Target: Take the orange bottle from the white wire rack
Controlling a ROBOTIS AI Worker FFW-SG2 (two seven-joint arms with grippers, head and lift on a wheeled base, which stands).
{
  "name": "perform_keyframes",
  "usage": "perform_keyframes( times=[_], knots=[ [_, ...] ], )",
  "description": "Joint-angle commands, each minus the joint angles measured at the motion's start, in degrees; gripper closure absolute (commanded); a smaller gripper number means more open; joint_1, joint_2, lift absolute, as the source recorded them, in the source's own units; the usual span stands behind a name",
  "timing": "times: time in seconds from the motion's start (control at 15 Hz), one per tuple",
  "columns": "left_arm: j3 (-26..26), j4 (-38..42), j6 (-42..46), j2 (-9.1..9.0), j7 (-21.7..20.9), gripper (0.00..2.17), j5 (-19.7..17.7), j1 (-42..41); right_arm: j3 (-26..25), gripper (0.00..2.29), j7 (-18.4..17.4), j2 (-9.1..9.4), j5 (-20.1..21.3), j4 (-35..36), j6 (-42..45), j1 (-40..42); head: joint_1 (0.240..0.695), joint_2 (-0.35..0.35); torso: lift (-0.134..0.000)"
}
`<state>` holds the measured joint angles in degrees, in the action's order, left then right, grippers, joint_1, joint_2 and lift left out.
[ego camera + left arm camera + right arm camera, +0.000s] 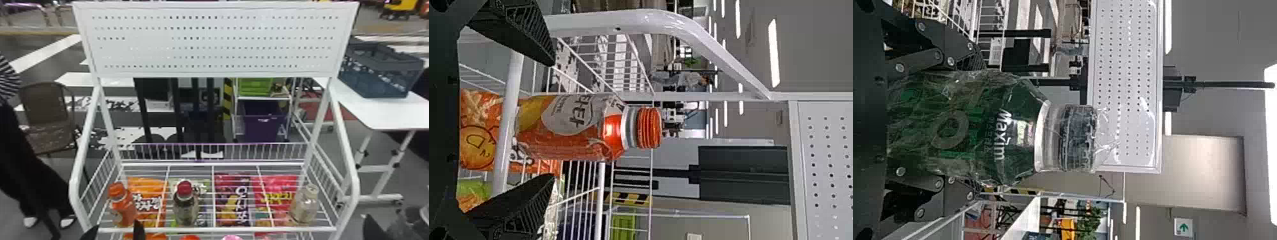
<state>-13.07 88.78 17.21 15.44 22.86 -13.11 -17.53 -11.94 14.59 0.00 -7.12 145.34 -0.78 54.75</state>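
Note:
In the head view my left gripper (114, 231) is at the bottom edge, just in front of the orange bottle (123, 206), which stands upright at the left of the white wire rack (217, 229). From the left wrist view, the left gripper (551, 120) is open, its fingers on either side of the orange bottle (574, 127) with gaps between; the rack's front bar (509, 120) crosses before the bottle. At the head view's bottom right corner is my right gripper (372, 228); in the right wrist view the gripper (973, 125) is shut on a wrapped green jar (1003, 135).
A red-capped bottle (185, 204) and a clear bottle (304, 204) share the shelf above the snack bags (233, 201). The rack's curved side rail (76, 178) rises left of the orange bottle. A table (389, 111) with a dark crate (380, 70) is at right.

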Motion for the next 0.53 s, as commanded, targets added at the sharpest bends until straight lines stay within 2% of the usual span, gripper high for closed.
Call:
perform_keyframes(
  times=[0.0, 0.47],
  knots=[
    [0.0, -1.1, 0.1, -0.05, -0.4, 0.08, -0.4, 1.5, -0.3, 0.83, 0.0, 0.05, 0.0, 0.3, -0.2, 0.2, 0.499, 0.0, 0.0],
    [-0.4, -5.2, 0.2, -0.23, -1.7, 0.08, -0.4, 5.9, -0.7, 0.83, 0.0, 0.05, 0.0, 0.6, -0.8, 0.4, 0.499, 0.0, 0.0]
  ],
)
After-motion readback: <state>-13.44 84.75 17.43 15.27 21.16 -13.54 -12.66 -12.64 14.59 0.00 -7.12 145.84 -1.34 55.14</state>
